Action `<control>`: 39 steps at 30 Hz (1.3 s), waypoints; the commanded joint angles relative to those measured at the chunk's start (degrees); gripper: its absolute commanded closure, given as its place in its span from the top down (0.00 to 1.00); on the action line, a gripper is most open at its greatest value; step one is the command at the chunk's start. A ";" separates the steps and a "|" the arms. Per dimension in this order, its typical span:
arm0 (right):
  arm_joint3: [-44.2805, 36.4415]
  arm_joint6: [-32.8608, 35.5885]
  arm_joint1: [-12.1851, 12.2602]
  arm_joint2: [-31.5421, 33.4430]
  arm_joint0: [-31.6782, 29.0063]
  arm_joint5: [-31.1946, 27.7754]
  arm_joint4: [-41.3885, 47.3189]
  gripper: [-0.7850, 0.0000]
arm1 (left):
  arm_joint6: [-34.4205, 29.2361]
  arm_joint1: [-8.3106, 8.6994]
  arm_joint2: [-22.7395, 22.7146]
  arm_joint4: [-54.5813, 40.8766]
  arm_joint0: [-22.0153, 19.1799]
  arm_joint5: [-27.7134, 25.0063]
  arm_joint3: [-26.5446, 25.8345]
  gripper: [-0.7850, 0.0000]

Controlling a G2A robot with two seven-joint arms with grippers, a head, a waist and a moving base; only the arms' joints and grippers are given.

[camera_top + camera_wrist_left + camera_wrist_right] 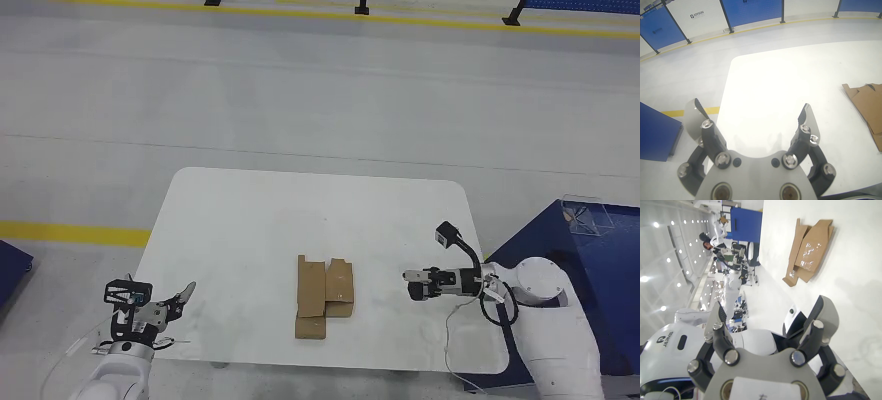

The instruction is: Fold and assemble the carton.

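Observation:
A flattened brown carton [322, 298] lies on the white table [250, 210], near the middle of its front edge, with its flaps spread flat. My left gripper [178, 300] hovers at the table's front left corner, open and holding nothing, well apart from the carton. In the left wrist view the carton [866, 106] lies far off to one side of the open left gripper [751, 104]. My right gripper [408, 284] is to the right of the carton, pointing at it with a clear gap. The right wrist view shows that gripper [769, 302] open, with the carton [810, 251] beyond it, shiny tape on its face.
A blue cabinet [580, 240] stands close by the table's right side, and another blue unit [657, 132] sits on the floor off the left corner. The back half of the table is bare white surface.

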 commanded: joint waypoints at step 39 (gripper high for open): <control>34.43 -24.75 -10.81 -33.53 18.51 -10.94 -5.93 0.50 | 0.00 0.00 0.00 0.00 0.00 0.00 0.00 1.00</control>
